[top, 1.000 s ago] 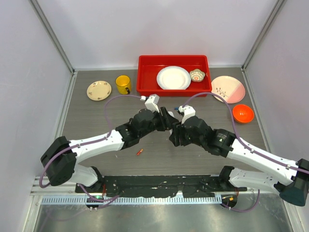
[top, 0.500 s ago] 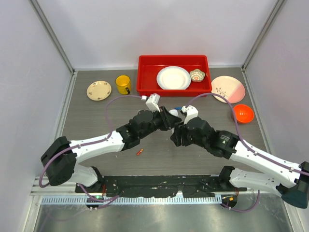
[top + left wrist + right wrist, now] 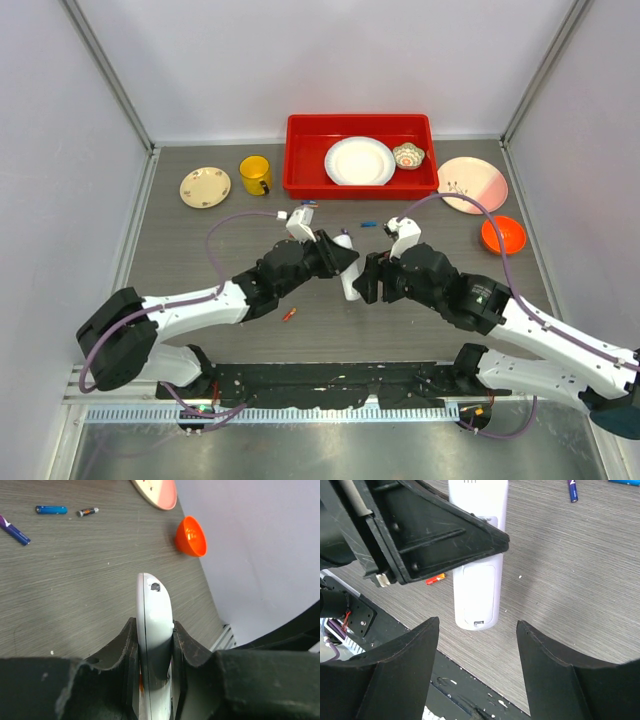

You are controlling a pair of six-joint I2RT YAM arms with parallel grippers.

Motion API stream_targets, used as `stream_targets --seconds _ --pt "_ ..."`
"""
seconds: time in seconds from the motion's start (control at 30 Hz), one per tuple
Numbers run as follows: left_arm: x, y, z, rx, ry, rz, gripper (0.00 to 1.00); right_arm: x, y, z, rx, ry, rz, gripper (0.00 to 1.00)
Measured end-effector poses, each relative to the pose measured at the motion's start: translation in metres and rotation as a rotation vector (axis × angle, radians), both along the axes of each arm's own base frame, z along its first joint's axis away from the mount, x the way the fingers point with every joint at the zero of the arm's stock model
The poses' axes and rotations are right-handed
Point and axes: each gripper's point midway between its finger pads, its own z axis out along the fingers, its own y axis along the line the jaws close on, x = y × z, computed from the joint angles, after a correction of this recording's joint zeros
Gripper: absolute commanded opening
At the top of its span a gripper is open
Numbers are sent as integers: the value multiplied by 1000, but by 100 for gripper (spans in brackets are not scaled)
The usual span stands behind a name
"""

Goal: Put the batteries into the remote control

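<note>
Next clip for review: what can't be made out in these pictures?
- Remote control interior: right wrist view, back cover looks closed, so any loaded batteries are unseen.
- Its button face: left wrist view shows only an edge, clamped by the left gripper.
- Its middle: top view, covered by the left gripper.
- Blue battery polarity marks: left wrist view, too small.

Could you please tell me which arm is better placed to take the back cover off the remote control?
The right. The left jaws are clamped on the remote control, steadying it, while the right jaws stand open, facing its back cover, which looks to be in place.
</note>
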Motion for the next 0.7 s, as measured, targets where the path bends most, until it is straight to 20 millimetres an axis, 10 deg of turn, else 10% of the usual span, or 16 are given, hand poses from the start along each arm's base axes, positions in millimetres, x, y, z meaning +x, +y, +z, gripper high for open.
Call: stream_targets --seconds 0.7 --pt "0 24 18 -191 -87 63 0 3 -2 3 186 -19 -100 74"
